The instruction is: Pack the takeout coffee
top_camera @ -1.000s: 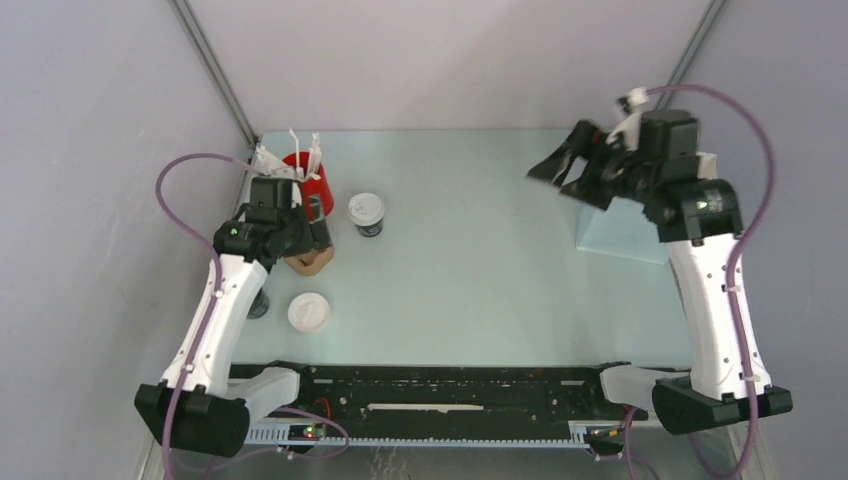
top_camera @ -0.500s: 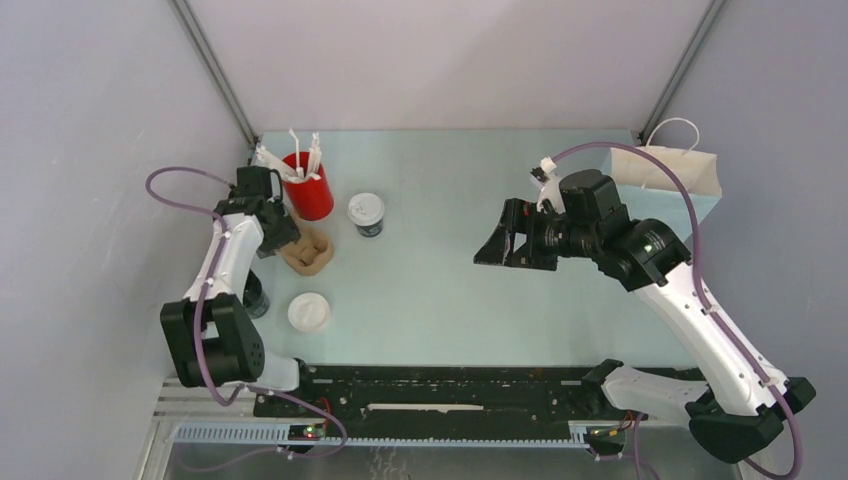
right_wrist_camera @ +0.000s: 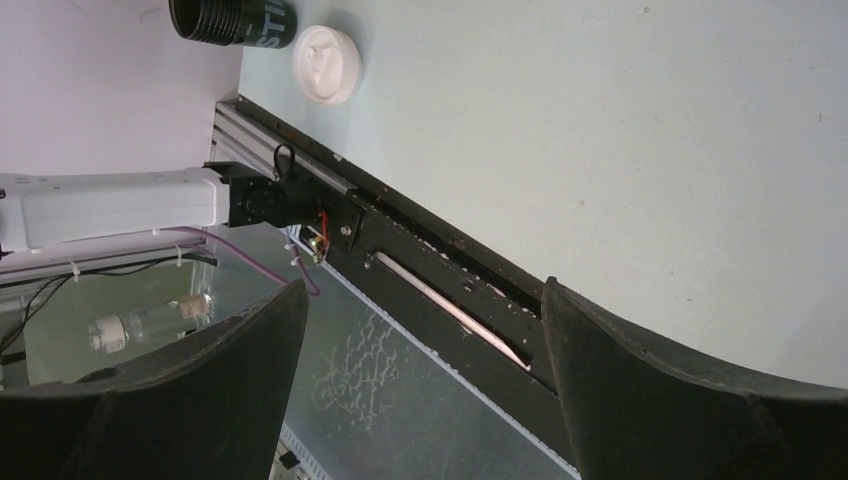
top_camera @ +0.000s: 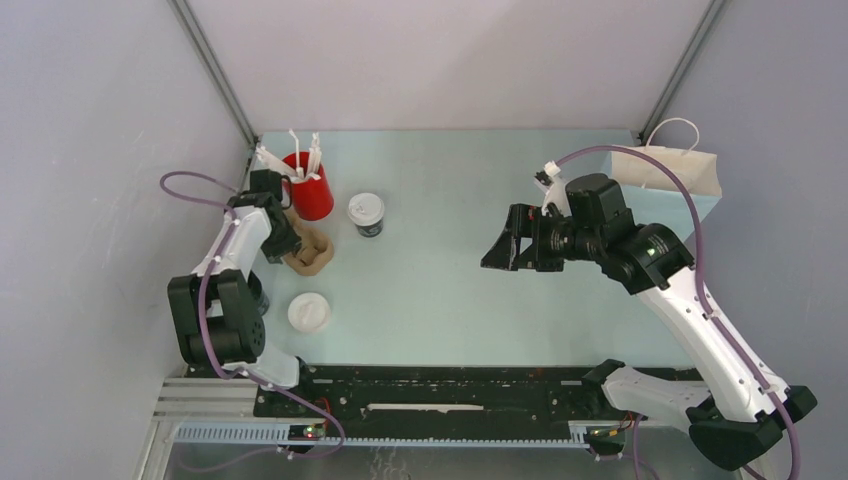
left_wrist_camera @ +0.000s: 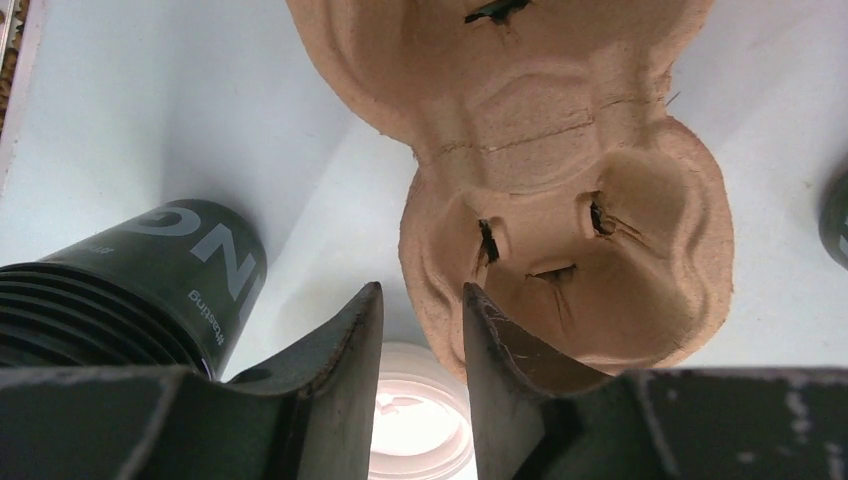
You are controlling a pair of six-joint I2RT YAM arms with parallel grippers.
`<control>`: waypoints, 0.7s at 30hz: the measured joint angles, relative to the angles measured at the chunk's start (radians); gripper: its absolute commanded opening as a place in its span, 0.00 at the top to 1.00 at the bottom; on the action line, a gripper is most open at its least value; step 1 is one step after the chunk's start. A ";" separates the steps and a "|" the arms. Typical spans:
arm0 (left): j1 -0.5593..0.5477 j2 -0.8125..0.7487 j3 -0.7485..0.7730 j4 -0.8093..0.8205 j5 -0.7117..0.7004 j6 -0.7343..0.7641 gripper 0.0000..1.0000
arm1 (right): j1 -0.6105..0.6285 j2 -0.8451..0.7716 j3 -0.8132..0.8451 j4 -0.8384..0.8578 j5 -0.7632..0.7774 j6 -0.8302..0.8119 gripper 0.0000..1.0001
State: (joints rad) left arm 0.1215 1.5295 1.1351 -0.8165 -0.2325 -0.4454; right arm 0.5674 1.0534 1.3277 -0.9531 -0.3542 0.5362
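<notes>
- The coffee (top_camera: 366,214) stood upright with its lid on, left of the table's middle, just right of the red cup (top_camera: 312,195) and free of both claws.
- The bag (top_camera: 668,170) stood in the far right corner, handle up, well apart from the coffee. The cup would probably have to cross the table to reach it.
- The left claw (left_wrist_camera: 422,295) hung low at the tray (left_wrist_camera: 560,230), its jaws only narrowly apart. The tray's rim showed in the gap with bare table beside it, so nothing was pinched. It looked lined up to take that rim, perhaps so the tray could carry the coffee.
- A loose lid (top_camera: 308,312) and a dark cup (left_wrist_camera: 170,260) lay near the left arm.
- The right claw (right_wrist_camera: 422,290) was spread wide and empty above mid-table, facing left, probably ready to receive.
</notes>
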 measured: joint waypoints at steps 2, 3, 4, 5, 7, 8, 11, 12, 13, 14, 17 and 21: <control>-0.002 0.002 0.000 -0.005 -0.009 0.000 0.62 | -0.012 0.000 -0.001 0.000 -0.010 -0.011 0.05; -0.004 0.003 0.000 -0.007 -0.014 0.000 0.63 | -0.018 0.000 -0.001 0.000 -0.017 -0.016 0.05; -0.006 0.004 0.000 -0.009 -0.020 0.000 0.63 | -0.024 0.000 -0.002 0.001 -0.023 -0.019 0.05; -0.010 0.006 0.000 -0.009 -0.025 0.000 0.63 | -0.028 0.000 -0.003 0.002 -0.024 -0.023 0.05; -0.019 0.013 0.001 -0.010 -0.031 0.000 0.63 | -0.039 0.000 -0.010 0.001 -0.031 -0.029 0.05; -0.025 0.020 0.002 -0.011 -0.035 0.000 0.63 | -0.042 0.000 -0.014 0.001 -0.034 -0.032 0.05; -0.039 0.043 0.006 -0.014 -0.040 0.000 0.63 | -0.051 -0.001 -0.026 0.001 -0.038 -0.037 0.05; -0.043 0.053 0.008 -0.017 -0.045 0.000 0.63 | -0.053 -0.002 -0.031 0.001 -0.040 -0.037 0.05; -0.047 0.062 0.012 -0.019 -0.050 0.000 0.63 | -0.055 -0.002 -0.035 0.002 -0.041 -0.038 0.05; -0.048 0.068 0.017 -0.024 -0.053 0.000 0.63 | -0.056 -0.005 -0.042 0.002 -0.041 -0.038 0.05; -0.049 0.071 0.025 -0.032 -0.055 0.001 0.64 | -0.058 -0.014 -0.057 0.002 -0.042 -0.038 0.04; -0.050 0.076 0.039 -0.045 -0.063 0.003 0.69 | -0.063 -0.027 -0.064 0.002 -0.043 -0.038 0.04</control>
State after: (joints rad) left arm 0.0719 1.6054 1.1744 -0.8612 -0.2958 -0.4427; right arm 0.5045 1.0267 1.2636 -0.9512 -0.3977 0.4984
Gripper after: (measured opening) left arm 0.349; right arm 0.954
